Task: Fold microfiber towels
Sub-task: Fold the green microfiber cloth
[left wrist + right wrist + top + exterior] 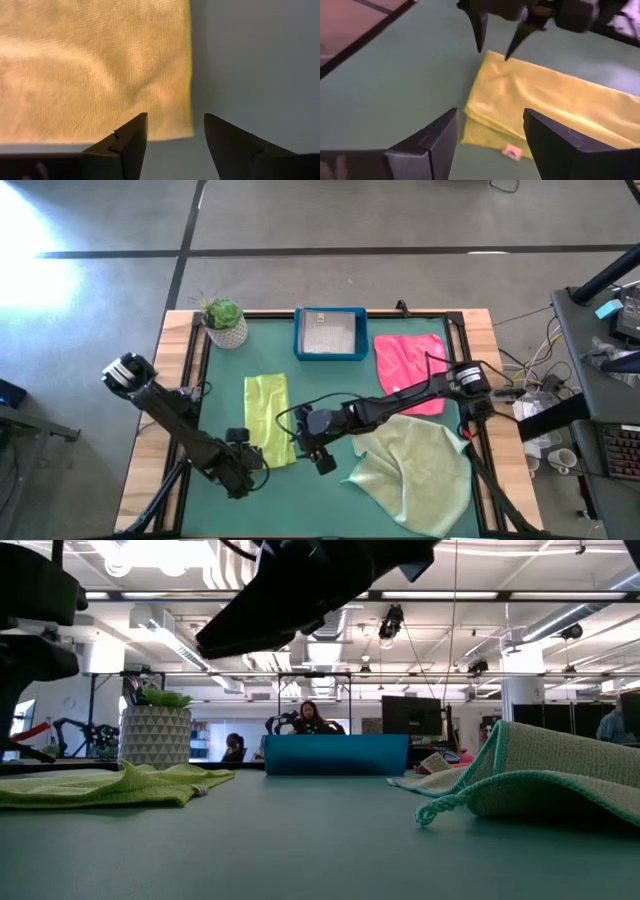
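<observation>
The yellow towel (268, 418) lies folded into a long strip on the green mat, left of centre. Its layered near end and a small tag (510, 150) show in the right wrist view. My left gripper (175, 122) is open and points down just over the strip's near corner (186, 131); from the right wrist view (494, 50) I see no touch. My right gripper (490, 120) is open beside the strip's near end, on its right (325, 463). The pink towel (410, 370) lies flat and the large sage towel (415, 470) lies rumpled to the right.
A blue tray (330, 332) with a grey cloth inside stands at the far middle. A potted plant (225, 322) is in the far left corner. In the low view the sage towel's raised fold (540, 780) sits at the right. Bare mat (300, 505) lies near the front edge.
</observation>
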{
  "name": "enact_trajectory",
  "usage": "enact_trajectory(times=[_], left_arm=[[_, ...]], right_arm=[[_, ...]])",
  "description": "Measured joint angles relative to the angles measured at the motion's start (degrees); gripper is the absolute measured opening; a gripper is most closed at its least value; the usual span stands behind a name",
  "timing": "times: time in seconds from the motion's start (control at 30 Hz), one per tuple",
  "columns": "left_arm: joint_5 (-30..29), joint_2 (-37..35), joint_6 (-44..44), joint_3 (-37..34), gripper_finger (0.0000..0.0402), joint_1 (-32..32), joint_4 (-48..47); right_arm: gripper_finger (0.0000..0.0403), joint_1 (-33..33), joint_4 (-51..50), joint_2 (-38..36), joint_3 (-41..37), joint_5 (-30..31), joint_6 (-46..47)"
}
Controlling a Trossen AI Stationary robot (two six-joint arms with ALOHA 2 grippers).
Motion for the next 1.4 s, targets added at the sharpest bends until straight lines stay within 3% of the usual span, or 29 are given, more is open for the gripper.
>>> enact_trajectory(times=[0.7, 0.83, 1.17, 1.4], left_arm=[[-0.4, 6.2, -0.2, 0.0, 0.0175, 1.8, 2.9], [-1.0, 6.0, 0.0, -0.1, 0.0141, 3.2, 3.1], [-5.1, 6.2, 7.2, 0.5, 0.0011, 3.9, 5.7], [-5.3, 6.2, 8.5, 2.2, 0.001, 5.4, 5.8]], right_arm=[[0.0215, -0.1, 7.6, 8.2, 0.0, -5.1, 4.2], [0.0215, -0.2, 8.1, 8.6, 0.0, -5.1, 4.9], [0.0215, -0.7, 8.0, 9.2, 0.0, -4.9, 3.6], [0.0215, -0.7, 7.6, 9.2, 0.0, -5.1, 3.6]])
